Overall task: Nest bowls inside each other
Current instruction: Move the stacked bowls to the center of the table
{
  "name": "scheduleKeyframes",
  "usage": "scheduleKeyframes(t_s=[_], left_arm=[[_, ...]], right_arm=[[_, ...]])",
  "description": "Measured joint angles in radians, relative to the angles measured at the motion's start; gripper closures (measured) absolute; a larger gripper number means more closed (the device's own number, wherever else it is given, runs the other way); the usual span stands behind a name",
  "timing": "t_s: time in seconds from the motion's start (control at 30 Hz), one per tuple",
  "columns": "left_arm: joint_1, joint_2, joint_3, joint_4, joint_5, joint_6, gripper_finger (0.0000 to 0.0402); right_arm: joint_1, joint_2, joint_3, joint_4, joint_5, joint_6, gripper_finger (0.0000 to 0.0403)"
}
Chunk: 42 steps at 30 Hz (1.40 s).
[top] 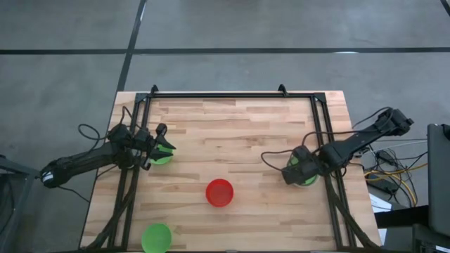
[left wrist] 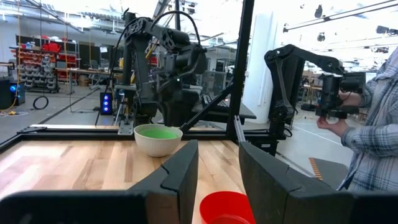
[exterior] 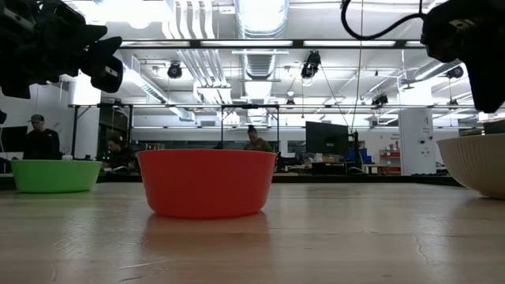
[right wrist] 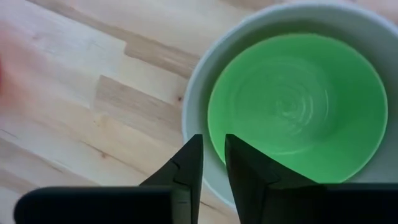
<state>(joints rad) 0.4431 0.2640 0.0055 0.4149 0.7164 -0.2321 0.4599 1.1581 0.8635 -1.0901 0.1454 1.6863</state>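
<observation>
1 bright green plastic bowl (right wrist: 295, 106) is nested in the pale grey-white plastic bowl (right wrist: 198, 93); right gripper (right wrist: 213, 152) fingers are slightly parted above its rim, nothing held. Left gripper (left wrist: 217, 165) fingers are parted, empty.

The high view looks straight down on the whole wooden table (top: 232, 140). The low view sits at tabletop level, close to the red bowl (exterior: 207, 182) at its 6 o'clock. The right wrist view stares down closely into the grey-white bowl (right wrist: 205, 93), which the left wrist view shares from afar.
</observation>
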Motion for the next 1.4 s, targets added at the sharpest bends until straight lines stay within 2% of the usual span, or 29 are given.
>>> scheduleKeyframes(t_s=[0.33, 0.63, 1.4], left_arm=[[0.0, 0.0, 0.0, 0.0, 0.0, 0.0, 0.028], [-0.001, 0.0, 0.0, 0.0, 0.0, 0.0, 0.028], [-0.001, 0.0, 0.0, 0.0, 0.0, 0.0, 0.028]], right_arm=[[0.0, -0.085, 0.0, 0.005, 0.091, -0.003, 0.0344], [0.0, -0.091, 0.0, 0.007, 0.094, -0.012, 0.0328], [-0.003, -0.054, 0.0, 0.077, 0.094, -0.022, 0.0329]])
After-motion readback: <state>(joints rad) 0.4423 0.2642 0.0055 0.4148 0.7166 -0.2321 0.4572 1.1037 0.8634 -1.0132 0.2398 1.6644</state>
